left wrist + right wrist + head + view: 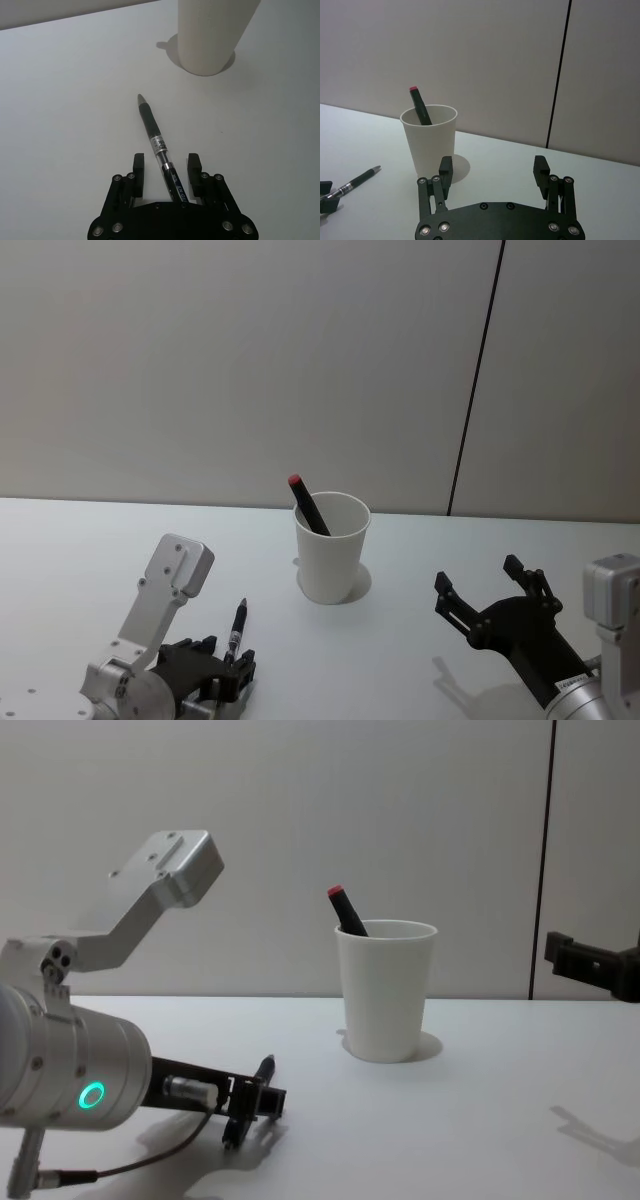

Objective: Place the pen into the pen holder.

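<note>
A black pen (152, 130) lies flat on the white table, its tip toward the pen holder (212, 35), a plain white paper cup. My left gripper (166, 165) rests low on the table and is open, one finger on each side of the pen's rear end with a gap on both sides. In the head view the pen (237, 625) sits left of and nearer than the cup (332, 550), with the left gripper (228, 658) at its rear. A dark marker with a red cap (308, 505) leans inside the cup. My right gripper (490, 602) hovers open to the cup's right, holding nothing.
The white table (420, 670) stretches back to a grey wall with a dark vertical seam (475, 380). Bare tabletop lies between the pen's tip and the cup, and between the cup and the right gripper.
</note>
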